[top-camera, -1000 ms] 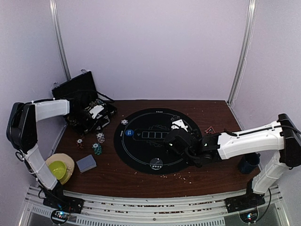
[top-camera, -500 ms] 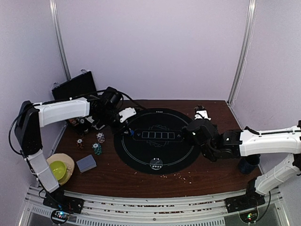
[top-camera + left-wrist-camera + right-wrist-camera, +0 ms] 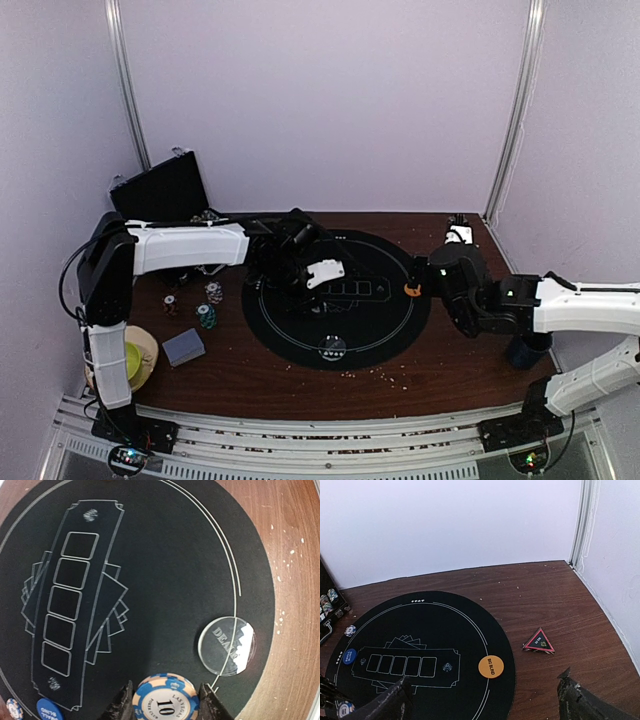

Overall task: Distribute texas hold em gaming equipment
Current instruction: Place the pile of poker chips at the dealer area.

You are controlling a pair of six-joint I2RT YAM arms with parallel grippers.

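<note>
— Big round black mat (image 3: 375, 322) in the desk's middle. And the arms?
— Right gripper (image 3: 483, 679) gapes wide over the mat's right edge, by the orange disc (image 3: 491, 666). Left gripper (image 3: 167, 702) is clamped on a blue chip (image 3: 166, 692) above the mat.

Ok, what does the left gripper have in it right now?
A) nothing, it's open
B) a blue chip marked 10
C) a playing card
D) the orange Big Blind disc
B: the left wrist view shows the left gripper shut on the blue chip, with a finger on each side of the chip's rim and the 10 on its face, over the black mat.
</note>
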